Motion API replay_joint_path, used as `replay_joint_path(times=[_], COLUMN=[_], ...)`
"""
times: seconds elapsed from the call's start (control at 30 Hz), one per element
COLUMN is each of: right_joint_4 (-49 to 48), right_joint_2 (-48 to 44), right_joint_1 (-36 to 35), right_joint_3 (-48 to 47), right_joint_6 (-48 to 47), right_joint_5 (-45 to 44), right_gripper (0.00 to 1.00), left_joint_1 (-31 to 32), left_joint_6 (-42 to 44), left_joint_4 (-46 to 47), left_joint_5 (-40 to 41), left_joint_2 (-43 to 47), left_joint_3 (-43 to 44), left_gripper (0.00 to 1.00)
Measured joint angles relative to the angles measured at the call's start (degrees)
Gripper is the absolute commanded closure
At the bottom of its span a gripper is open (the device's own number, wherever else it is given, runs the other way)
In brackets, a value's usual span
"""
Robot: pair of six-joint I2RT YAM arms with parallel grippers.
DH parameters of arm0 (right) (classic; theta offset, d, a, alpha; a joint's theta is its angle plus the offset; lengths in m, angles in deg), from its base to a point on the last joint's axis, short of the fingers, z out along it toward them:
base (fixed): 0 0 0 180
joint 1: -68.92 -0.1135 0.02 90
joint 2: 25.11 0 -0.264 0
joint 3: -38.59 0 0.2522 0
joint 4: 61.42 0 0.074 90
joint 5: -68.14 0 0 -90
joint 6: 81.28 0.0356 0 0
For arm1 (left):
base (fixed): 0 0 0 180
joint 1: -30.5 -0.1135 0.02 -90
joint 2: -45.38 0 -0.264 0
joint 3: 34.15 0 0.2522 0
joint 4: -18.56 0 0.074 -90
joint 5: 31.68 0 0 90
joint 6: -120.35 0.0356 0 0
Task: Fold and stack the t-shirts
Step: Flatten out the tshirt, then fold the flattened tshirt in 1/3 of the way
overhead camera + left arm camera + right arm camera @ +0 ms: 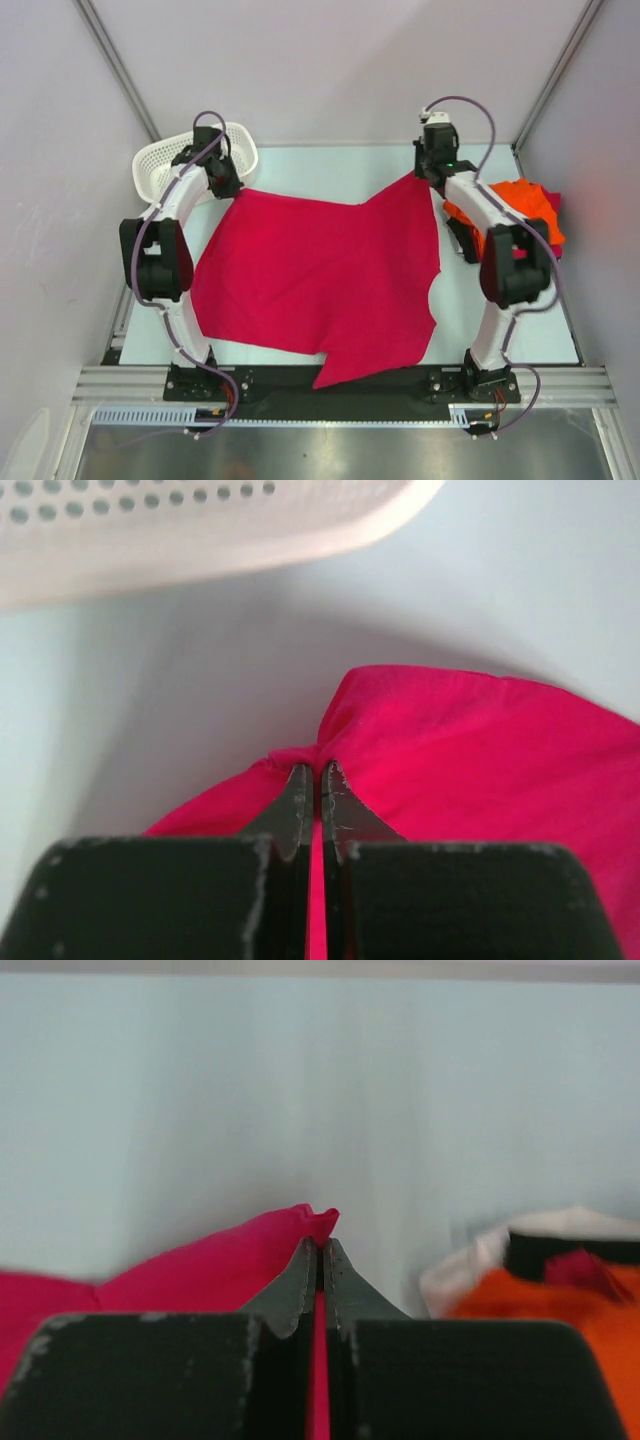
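Left hand (312, 772), at ten o'clock, is clenched on a far corner of the crimson t-shirt (320, 280) spread across the surface (330, 165); right hand (320, 1246), at one o'clock, pinches the other corner. Light, limp cloth, likely best gripped by its corners. Orange t-shirt (515, 205) is heaped at two o'clock.

The crimson t-shirt (320, 280) is soft, matt cloth, smooth-faced, lying in shallow wrinkles. The orange t-shirt (522, 205), at two o'clock on the table (330, 165), is the same dull, soft cloth, crumpled into folds. The table looks smooth, pale and faintly satin. The basket (160, 165) at ten o'clock is white plastic, slightly glossy, pierced with small round holes. The left hand (311, 772) and right hand (320, 1245) have hard, matt-black fingers (345, 815), scuffed and scratched pale along their edges. At six o'clock a brushed metal sheet (330, 455) gleams dully below a ribbed aluminium rail (560, 383).
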Motion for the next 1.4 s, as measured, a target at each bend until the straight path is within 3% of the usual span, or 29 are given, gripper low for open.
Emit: replay_joint_path(times=[0.13,0.37,0.6,0.83,1.1,1.4], right_joint_4=[-1.3,0.0,3.3,8.4,15.1,23.3], right_joint_2=[15.8,28.8,26.8,13.1,0.1,-1.8], right_joint_1=[-0.2,-0.2,-0.4,-1.2,-3.1,-3.3], right_joint_3=[-15.4,-32.0,-29.9,-15.5,-9.4,-2.6], right_joint_6=[-1.5,-2.3,-1.4,0.8,5.1,11.3], right_joint_5=[-0.4,-1.7,-3.2,-3.8,-4.5,-2.6], right_gripper=[1.0,1.0,1.0,1.0,1.0,1.0], left_joint_1=[0.2,-0.1,-3.3,-7.1,-8.1,-10.9], left_joint_6=[1.4,3.4,3.3,2.4,2.2,0.8], left_joint_4=[-0.5,-4.1,-7.2,-10.4,-13.6,-15.1], left_joint_5=[0.8,3.0,4.1,5.6,7.2,8.3], left_joint_2=[-9.3,-19.1,-19.4,-18.3,-15.6,-10.8], left_joint_3=[8.8,19.1,20.4,17.4,13.0,9.6], left_gripper=[1.0,1.0,1.0,1.0,1.0,1.0])
